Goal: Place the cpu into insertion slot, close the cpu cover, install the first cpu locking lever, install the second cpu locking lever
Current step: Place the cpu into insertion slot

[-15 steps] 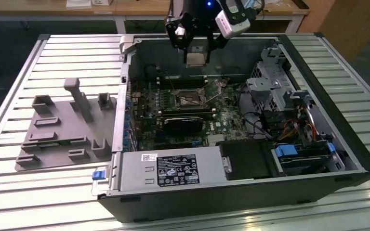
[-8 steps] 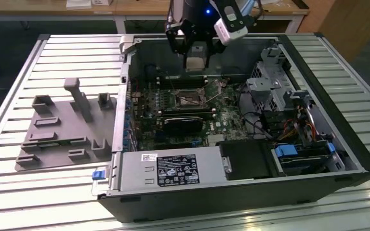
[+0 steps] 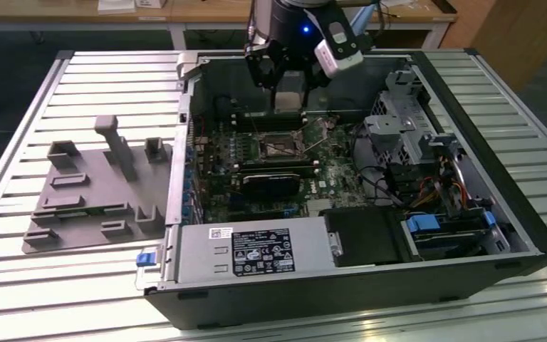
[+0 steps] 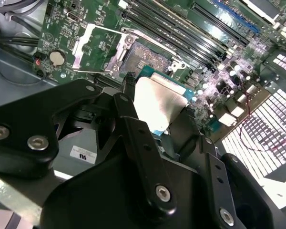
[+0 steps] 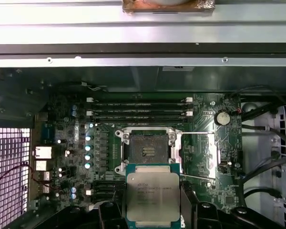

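- Currently the cpu (image 5: 152, 198) is clamped by two opposite edges in the gripper (image 5: 151, 210), metal top up. It hangs above the motherboard (image 5: 66, 143), near the insertion slot (image 5: 147, 150) but not over it.
- The insertion slot lies open with its dark centre bare, and the cpu cover (image 5: 198, 152) is swung back beside it.
- The main risk, as I judge it, is the chip coming down offset or rotated. An edge could then land on the silver rim or scrape the contact field. The sideways gap between chip and slot, or a slight tilt in the grip, would cause that.
- A slip is also possible, since the grip bears on thin edges alone.
- The first wrist view looks squarely down on chip and slot, so their alignment reads well there.
- The second wrist view looks obliquely past the fingers and suggests the chip hangs clear of the board.
- The exterior view adds the setting: the gripper reaches into the open computer case (image 3: 350, 288), and a grey fixture (image 3: 93, 199) sits outside it on the slatted table (image 3: 26, 285).
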`<state>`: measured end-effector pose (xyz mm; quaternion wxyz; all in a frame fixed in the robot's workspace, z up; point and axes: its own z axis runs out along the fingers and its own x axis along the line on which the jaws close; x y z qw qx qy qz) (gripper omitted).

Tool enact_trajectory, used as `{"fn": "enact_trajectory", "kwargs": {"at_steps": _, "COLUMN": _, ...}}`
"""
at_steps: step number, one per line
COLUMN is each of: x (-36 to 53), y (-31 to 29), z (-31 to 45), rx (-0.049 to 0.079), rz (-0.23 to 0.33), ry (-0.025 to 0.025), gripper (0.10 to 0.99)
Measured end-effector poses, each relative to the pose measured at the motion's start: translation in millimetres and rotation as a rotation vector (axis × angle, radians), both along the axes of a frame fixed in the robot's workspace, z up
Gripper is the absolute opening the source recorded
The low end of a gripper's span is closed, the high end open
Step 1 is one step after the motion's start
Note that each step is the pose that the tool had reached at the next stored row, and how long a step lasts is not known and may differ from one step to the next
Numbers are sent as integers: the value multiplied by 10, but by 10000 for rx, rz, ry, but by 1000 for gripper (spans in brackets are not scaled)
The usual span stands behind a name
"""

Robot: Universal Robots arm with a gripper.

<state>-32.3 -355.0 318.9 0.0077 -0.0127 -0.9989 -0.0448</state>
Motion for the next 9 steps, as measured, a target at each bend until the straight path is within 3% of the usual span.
{"fn": "enact_trajectory", "kwargs": {"at_steps": 9, "x": 0, "y": 0, "z": -164, "rx": -2, "rz": 0, "ry": -25, "gripper": 537}}
